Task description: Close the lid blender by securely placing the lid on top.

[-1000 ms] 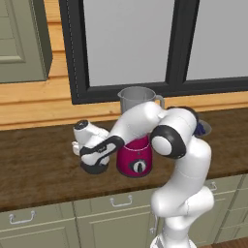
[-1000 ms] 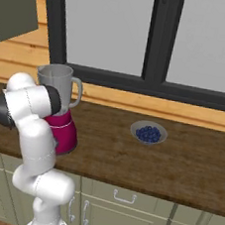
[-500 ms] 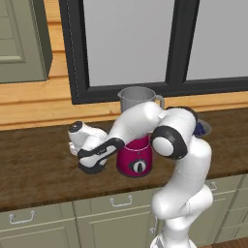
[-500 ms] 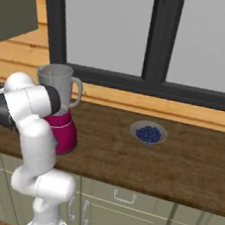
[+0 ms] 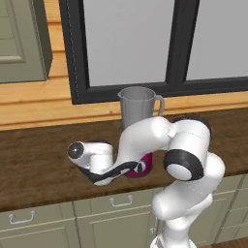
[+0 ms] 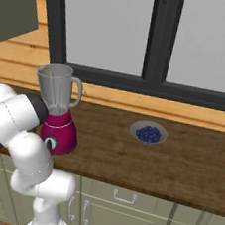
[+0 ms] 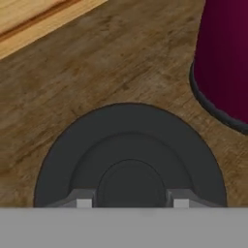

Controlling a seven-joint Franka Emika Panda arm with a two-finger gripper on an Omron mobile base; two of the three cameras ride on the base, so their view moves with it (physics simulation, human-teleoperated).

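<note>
Low over the wooden counter (image 7: 97, 58), the gripper (image 7: 131, 202) hung right above one black lid (image 7: 130, 155), its two fingertips (image 7: 84, 202) standing on either side of the lid's raised centre knob; the fingers were spread, though whether they touched the knob could not be told. That single lid lay flat on the counter, just beside the magenta base of the one blender (image 7: 225, 58), apart from it. From the left base camera, the hand (image 5: 92, 160) was down at counter level to the left of the blender (image 5: 139, 109), whose clear jar stood open-topped. From the right base camera, one blender (image 6: 59, 110) stood at the left and one bowl of blueberries (image 6: 148, 134) sat well to its right. Compared with a second before, the hand had sunk lower and moved slightly left, while blender and bowl had stayed put.
</note>
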